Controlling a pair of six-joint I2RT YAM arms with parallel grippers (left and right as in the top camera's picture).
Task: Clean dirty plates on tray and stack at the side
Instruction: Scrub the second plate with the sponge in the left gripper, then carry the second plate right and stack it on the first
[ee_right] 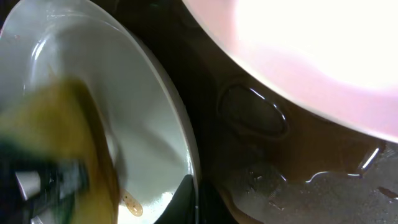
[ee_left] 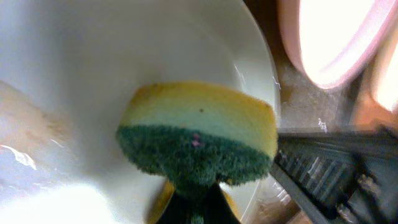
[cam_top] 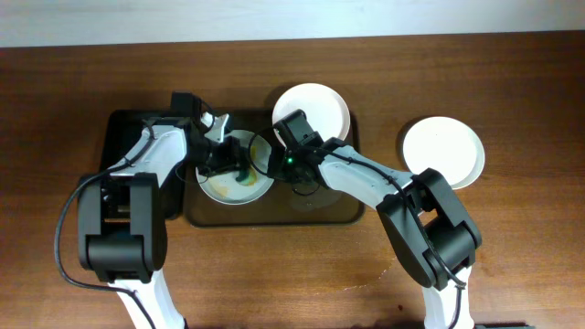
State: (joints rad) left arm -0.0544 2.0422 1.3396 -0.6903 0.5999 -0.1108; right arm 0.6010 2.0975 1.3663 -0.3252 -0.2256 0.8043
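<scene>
A pale plate (cam_top: 219,187) lies on the left part of the dark brown tray (cam_top: 338,212). My left gripper (cam_top: 236,167) is shut on a yellow and green sponge (ee_left: 199,140) and presses it onto this plate (ee_left: 93,62). My right gripper (cam_top: 274,157) is shut on the plate's right rim (ee_right: 186,155); its fingers (ee_right: 194,202) pinch the edge. An orange-brown smear (ee_right: 130,202) lies in the plate near the rim. A second white plate (cam_top: 311,108) sits at the tray's far right corner. A third white plate (cam_top: 443,151) lies on the table to the right.
A narrower black tray (cam_top: 123,137) lies left of the brown tray, under my left arm. The brown tray's floor is wet (ee_right: 292,180). The wooden table (cam_top: 512,256) extends around both trays.
</scene>
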